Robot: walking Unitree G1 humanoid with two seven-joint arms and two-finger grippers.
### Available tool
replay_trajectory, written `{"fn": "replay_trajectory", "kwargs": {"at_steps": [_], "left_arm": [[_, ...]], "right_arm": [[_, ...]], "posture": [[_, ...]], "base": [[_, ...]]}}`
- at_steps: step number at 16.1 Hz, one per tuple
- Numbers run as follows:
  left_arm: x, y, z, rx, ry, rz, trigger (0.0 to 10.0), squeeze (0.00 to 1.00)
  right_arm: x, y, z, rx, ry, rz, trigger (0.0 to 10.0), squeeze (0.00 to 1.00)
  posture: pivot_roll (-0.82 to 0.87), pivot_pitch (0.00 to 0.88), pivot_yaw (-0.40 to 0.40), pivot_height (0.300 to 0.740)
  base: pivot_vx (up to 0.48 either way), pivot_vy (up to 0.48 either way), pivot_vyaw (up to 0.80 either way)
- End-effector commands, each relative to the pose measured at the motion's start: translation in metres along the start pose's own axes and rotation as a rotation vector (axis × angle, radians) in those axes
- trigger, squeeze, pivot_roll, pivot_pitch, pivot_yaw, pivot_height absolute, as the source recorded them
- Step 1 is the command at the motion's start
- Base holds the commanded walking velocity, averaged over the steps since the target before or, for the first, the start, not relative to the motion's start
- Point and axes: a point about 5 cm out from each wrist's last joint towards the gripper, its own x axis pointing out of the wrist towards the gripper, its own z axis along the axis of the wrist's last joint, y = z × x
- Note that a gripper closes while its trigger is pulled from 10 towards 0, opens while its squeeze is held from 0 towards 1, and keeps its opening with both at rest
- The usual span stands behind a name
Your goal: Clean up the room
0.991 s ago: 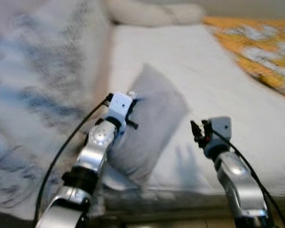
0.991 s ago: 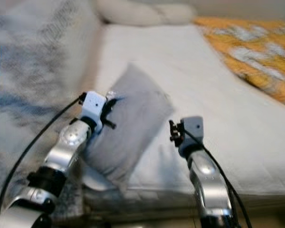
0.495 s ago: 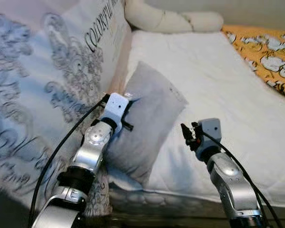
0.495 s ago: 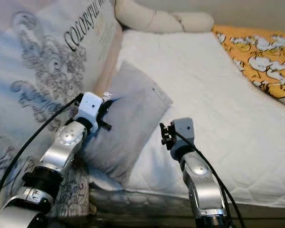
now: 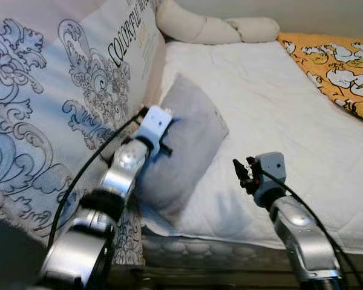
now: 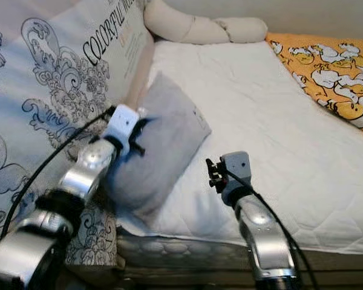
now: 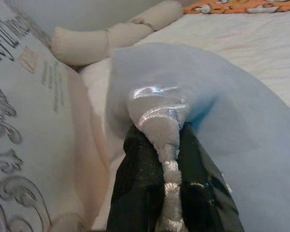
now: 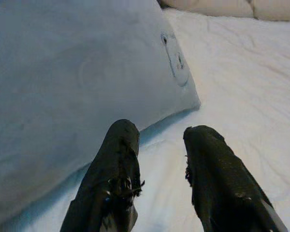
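A grey pillow (image 5: 184, 145) lies tilted at the near left corner of the white mattress (image 5: 272, 103), leaning toward a big patterned cushion (image 5: 54, 115). My left gripper (image 5: 163, 130) is shut on a bunched fold of the pillow's edge (image 7: 159, 121); both black fingers (image 7: 135, 188) pinch the fabric. My right gripper (image 5: 239, 175) hovers open just over the mattress, to the right of the pillow and apart from it. Its two fingers (image 8: 116, 164) point at the pillow's lower corner (image 8: 87, 72).
A cream bolster (image 5: 212, 27) lies across the head of the bed. An orange patterned blanket (image 5: 339, 60) covers the far right side. The patterned cushion stands against the bed's left side. The mattress's front edge (image 5: 230, 254) is right below my arms.
The camera steadied and shifted slightly. My left gripper has lifted the pillow's edge a little up and toward the cushion. The right gripper stays in about the same place.
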Motion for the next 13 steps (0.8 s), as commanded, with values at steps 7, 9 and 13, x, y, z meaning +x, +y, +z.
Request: {"fn": "replay_trajectory", "kwargs": {"at_steps": [7,9,13], "left_arm": [[0.002,0.024,0.006,-0.084,0.121,0.293,10.0,0.0],[-0.004,0.024,0.006,-0.074,0.127,0.352,10.0,0.0],[-0.01,0.007,0.018,-0.05,0.124,0.352,10.0,0.0]], "right_arm": [[-0.016,-0.009,0.006,-0.064,0.008,0.136,10.0,0.0],[-0.019,-0.006,0.006,-0.084,0.014,0.191,10.0,0.0],[-0.03,0.001,0.006,-0.042,0.032,0.366,10.0,0.0]], "posture": [[-0.02,0.0,0.042,0.74],[-0.01,0.0,0.031,0.74],[-0.01,0.0,0.024,0.74]], "base": [[0.0,0.0,0.0],[0.0,0.0,0.0],[0.0,0.0,0.0]]}}
